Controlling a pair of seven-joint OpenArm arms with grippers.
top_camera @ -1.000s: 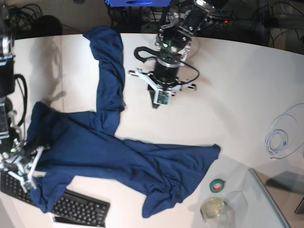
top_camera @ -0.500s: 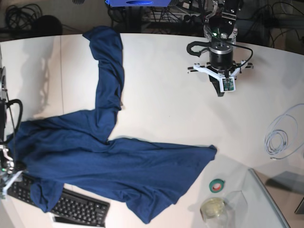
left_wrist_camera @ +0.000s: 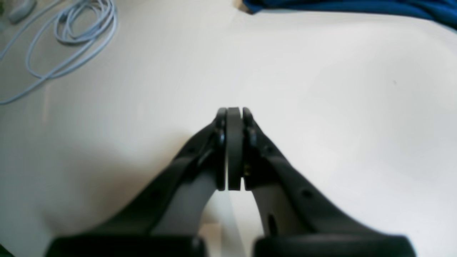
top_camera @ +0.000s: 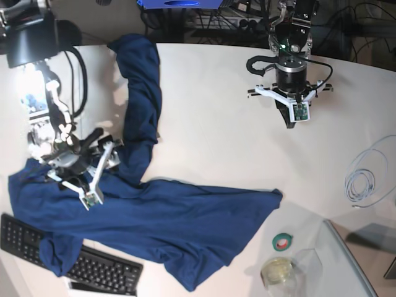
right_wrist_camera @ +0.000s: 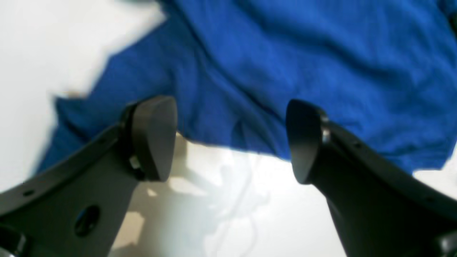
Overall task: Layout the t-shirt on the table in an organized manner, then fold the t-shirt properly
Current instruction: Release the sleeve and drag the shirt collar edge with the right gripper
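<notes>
T-shirt point(top_camera: 154, 216) lies spread but rumpled across the near-left part of the worktop point(top_camera: 210, 142), w/ one long strip running to the far edge; near-left corner drapes over a black keyboard point(top_camera: 93, 272). Right tool point(right_wrist_camera: 228, 139) hangs over the shirt's left side, jaws wide apart, nothing between them, fabric edge just beyond the tips. Left tool point(left_wrist_camera: 234, 117) sits over bare worktop at far right, well apart from the shirt, jaws pressed together, holding nothing. Pale cable coil point(top_camera: 365, 176) lies at the right edge; green tape roll point(top_camera: 283, 242) and a clear jar point(top_camera: 278, 272) sit near-right.
</notes>
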